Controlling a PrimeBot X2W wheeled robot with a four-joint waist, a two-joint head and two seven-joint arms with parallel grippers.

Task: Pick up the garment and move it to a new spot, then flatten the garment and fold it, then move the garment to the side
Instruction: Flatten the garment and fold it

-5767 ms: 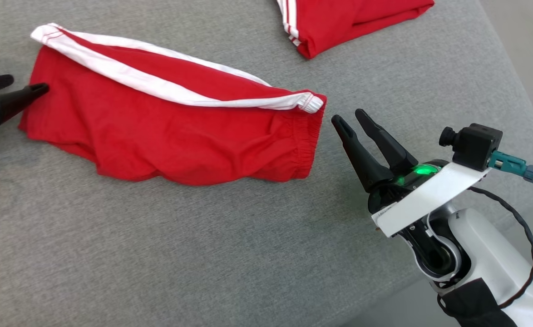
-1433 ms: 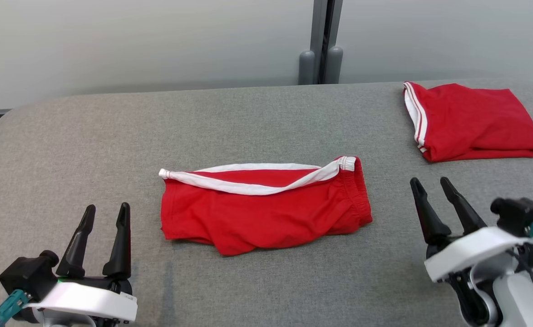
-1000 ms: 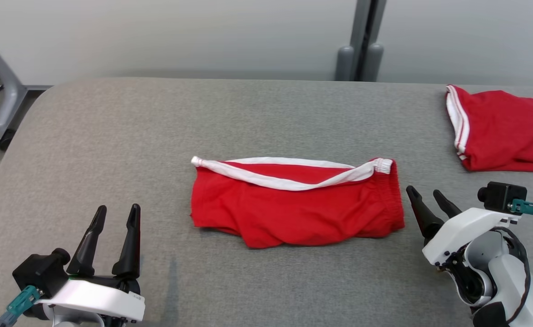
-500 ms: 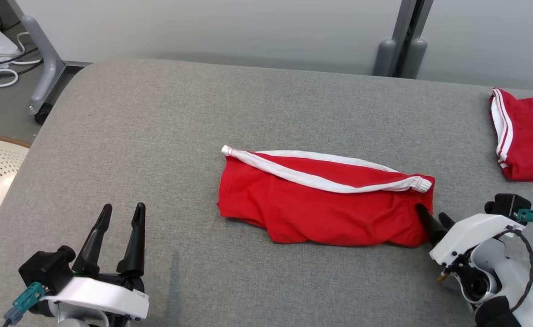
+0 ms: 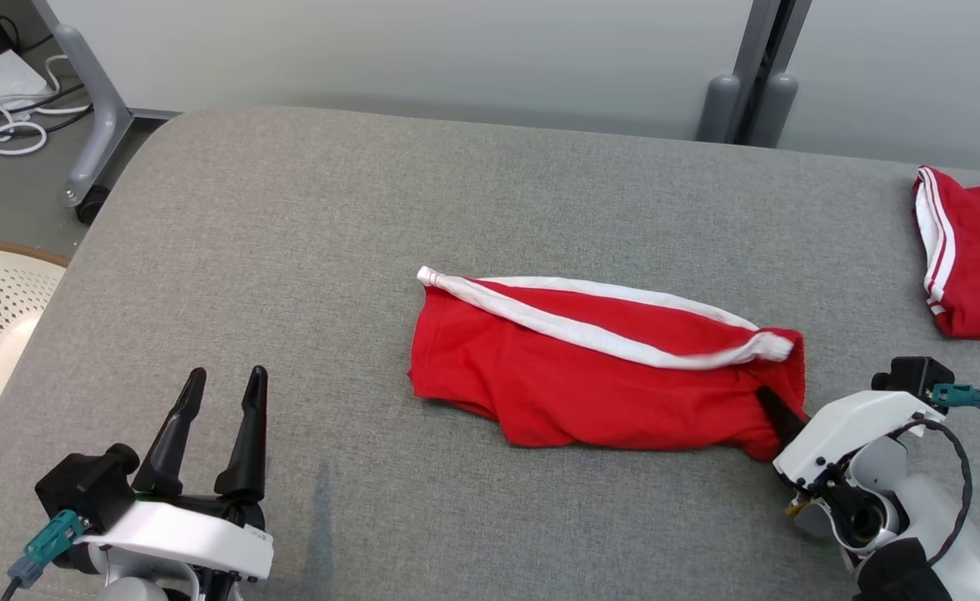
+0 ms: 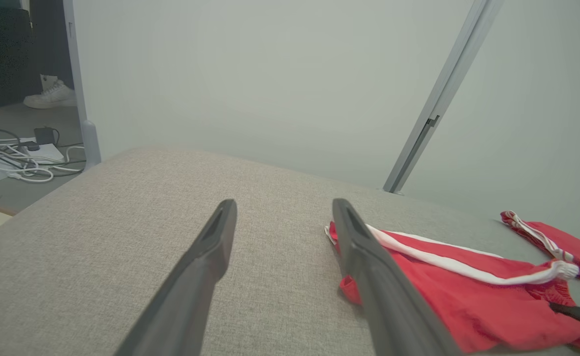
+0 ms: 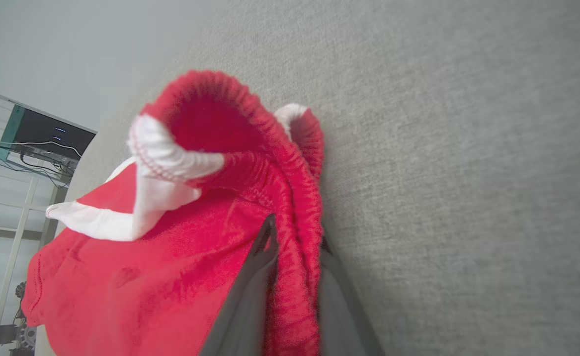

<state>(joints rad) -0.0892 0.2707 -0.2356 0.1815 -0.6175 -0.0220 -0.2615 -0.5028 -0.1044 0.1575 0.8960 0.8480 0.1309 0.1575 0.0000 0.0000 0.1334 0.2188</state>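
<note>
Left hand (image 5: 227,373) hovers nearest, fingers wide apart over the grey tabletop (image 5: 373,209). Right hand (image 7: 296,231), open beside the hem a moment ago, now pinches the elastic edge of the red shorts (image 5: 607,392) (white-striped, lying mid-tabletop). Beyond, at the far right, lies a second red garment (image 5: 978,267).
</note>
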